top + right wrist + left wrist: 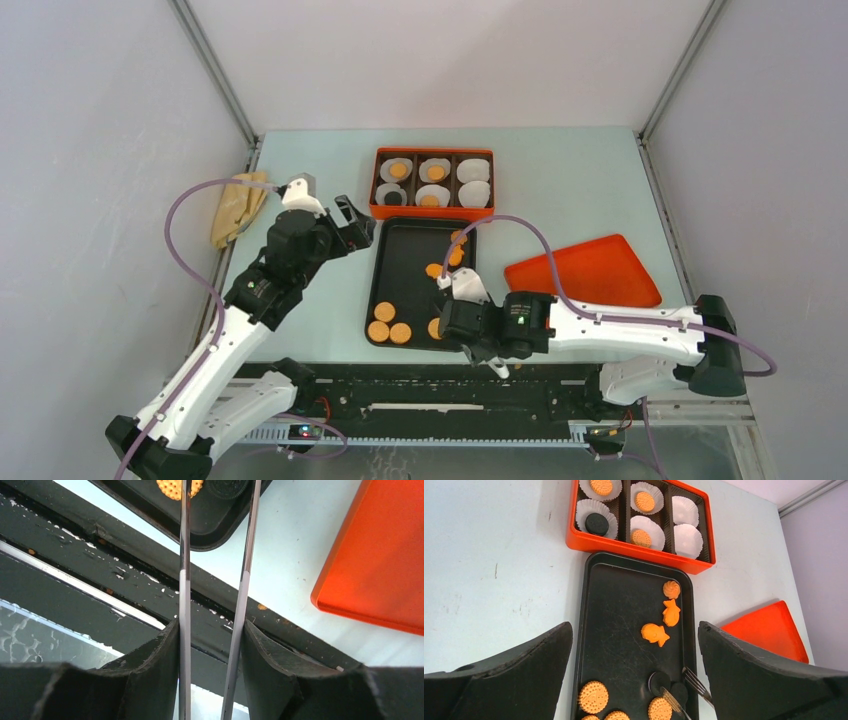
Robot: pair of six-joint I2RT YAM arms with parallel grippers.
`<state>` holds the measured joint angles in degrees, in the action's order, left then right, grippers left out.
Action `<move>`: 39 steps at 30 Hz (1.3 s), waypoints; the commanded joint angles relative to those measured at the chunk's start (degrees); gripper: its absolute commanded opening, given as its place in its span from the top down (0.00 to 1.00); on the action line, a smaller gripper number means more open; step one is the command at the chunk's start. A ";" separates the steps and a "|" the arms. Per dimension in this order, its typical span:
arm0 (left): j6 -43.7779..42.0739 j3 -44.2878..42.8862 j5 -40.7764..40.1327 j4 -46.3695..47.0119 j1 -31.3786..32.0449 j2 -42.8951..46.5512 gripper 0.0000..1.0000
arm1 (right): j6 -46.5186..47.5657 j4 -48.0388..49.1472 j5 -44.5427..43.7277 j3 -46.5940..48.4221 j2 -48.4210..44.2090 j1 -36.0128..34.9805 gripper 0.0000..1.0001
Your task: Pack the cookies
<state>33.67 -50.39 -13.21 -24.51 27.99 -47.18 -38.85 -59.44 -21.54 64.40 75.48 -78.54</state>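
The black tray (410,270) holds several round orange cookies (384,311), two dark cookies (659,682) and three shaped orange ones (655,633). The orange box (434,152) behind it has three orange cookies (644,501) and one dark cookie (596,523) in white paper cups; two cups (685,511) are empty. My right gripper (462,325) is shut on metal tongs (184,580). The tong tips (696,682) sit at the dark cookies in the tray's near right corner. My left gripper (355,225) is open and empty, raised left of the tray's far end.
The orange lid (585,270) lies on the table right of the tray. A tan crumpled bag (235,208) sits at the far left edge. The black rail (125,570) runs along the table's near edge under my right gripper.
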 commanded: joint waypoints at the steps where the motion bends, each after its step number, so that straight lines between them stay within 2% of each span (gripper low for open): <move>1: 1.14 0.59 1.09 2.36 -0.04 1.46 0.00 | -5.75 -1.01 -0.40 0.82 -0.18 -2.16 0.47; 9: 1.19 1.85 0.83 2.09 -0.04 3.32 0.00 | -4.81 3.17 0.24 0.82 3.75 -2.77 0.47; 20: 0.58 1.91 -0.60 1.30 -0.04 4.15 0.00 | -5.91 8.28 5.97 -0.77 5.86 -0.15 0.49; 23: 0.53 1.94 -0.10 1.76 -0.04 3.63 0.00 | -6.41 9.20 6.03 -2.07 5.05 0.86 0.54; 26: 0.58 1.83 0.30 2.09 -0.04 3.01 0.00 | -5.45 11.09 6.06 -2.66 3.98 2.64 0.70; 28: 0.53 1.71 0.25 2.05 -0.04 2.80 0.00 | -4.53 12.17 5.75 -2.69 2.99 4.59 0.76; 33: -0.06 1.21 -0.67 2.11 -0.04 2.59 0.00 | 1.15 16.00 5.08 -1.29 0.42 10.88 0.82; 39: -0.47 -0.38 -0.81 2.10 -0.05 0.79 0.00 | 11.00 18.35 2.39 8.99 2.77 19.40 0.85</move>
<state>34.28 -49.91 -13.30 -24.51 27.99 -45.43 -35.90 -46.85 -15.51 65.04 78.26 -63.42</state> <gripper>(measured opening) 0.996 0.458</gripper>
